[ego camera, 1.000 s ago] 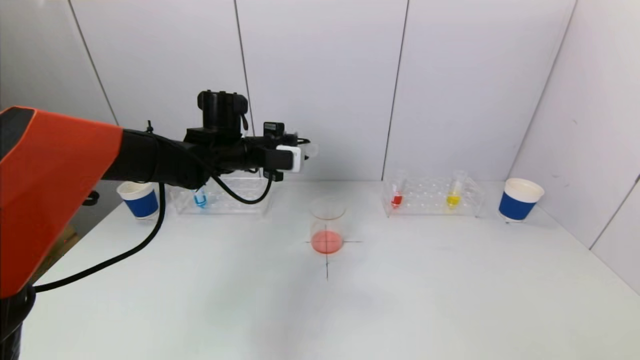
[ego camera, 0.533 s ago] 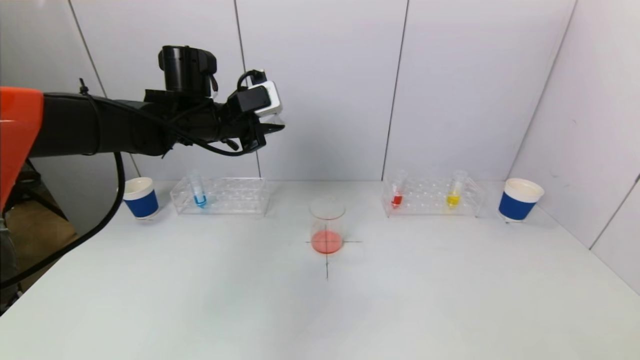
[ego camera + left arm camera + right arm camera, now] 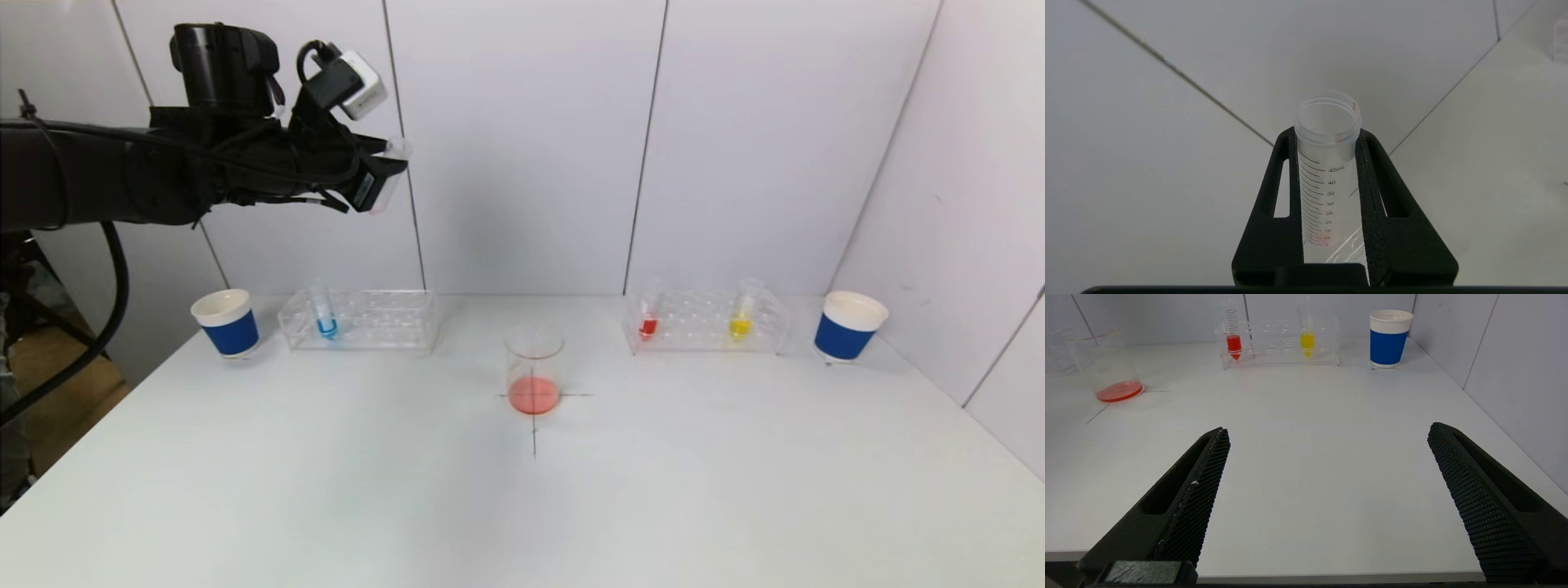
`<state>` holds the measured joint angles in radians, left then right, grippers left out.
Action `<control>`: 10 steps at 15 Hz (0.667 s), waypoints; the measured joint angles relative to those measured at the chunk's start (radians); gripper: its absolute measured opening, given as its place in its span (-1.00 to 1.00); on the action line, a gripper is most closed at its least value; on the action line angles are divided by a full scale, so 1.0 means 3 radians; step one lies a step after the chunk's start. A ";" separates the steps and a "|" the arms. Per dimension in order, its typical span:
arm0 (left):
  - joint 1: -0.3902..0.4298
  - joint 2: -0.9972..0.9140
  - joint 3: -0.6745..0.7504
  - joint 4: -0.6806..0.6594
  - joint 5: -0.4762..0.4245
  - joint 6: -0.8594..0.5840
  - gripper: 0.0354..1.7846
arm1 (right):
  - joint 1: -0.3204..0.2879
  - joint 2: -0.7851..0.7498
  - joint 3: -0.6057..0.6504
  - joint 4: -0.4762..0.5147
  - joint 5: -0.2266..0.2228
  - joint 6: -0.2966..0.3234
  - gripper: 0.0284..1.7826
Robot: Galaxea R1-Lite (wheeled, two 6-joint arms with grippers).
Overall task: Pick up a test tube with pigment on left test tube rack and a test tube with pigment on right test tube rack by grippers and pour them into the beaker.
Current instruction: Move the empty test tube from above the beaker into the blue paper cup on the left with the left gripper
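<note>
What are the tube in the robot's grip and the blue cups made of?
The tube in the left end effector looks like clear, slightly frosted plastic: printed black volume marks and a thick moulded rim. The blue cups look like matte paper, with rolled white rims, though coated card is possible.

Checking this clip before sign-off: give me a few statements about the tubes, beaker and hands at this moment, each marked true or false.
1. The left hand grips a clear graduated plastic test tube that is almost empty. True.
2. The clear glass beaker holds yellow liquid. False: its liquid is reddish-pink.
3. The right clear plastic rack holds a red-filled tube and a yellow-filled tube. True.
4. The right hand is shut on a tube. False: it is open and empty, low over the white table.
5. The left clear plastic rack holds no tubes. False: a blue-filled tube stands in it.
</note>
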<state>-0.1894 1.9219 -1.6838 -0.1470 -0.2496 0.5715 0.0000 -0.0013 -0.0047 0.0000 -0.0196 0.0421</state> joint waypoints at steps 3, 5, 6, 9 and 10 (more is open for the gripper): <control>0.0140 -0.0192 0.0127 0.0008 0.0558 -0.0609 -0.56 | 0.0000 0.0001 0.0000 0.0000 0.0000 0.0000 0.98; 0.0223 -0.0332 0.0191 0.0026 0.0844 -0.1070 -0.56 | 0.0000 0.0001 0.0000 0.0000 -0.0001 0.0000 0.98; 0.0288 -0.0408 0.0258 0.0027 0.0965 -0.1198 -0.56 | 0.0000 0.0001 0.0000 0.0000 -0.0001 0.0000 0.98; 0.0501 -0.0604 0.0478 0.0006 0.1403 -0.1272 -0.56 | 0.0000 0.0001 0.0000 0.0000 -0.0001 0.0000 0.98; 0.0570 -0.0647 0.0531 -0.0015 0.1533 -0.1289 -0.56 | 0.0000 0.0001 0.0000 0.0000 0.0000 0.0001 0.98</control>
<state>-0.0183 1.7279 -1.5245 -0.1515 0.2102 0.1847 0.0000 -0.0009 -0.0047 0.0000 -0.0196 0.0423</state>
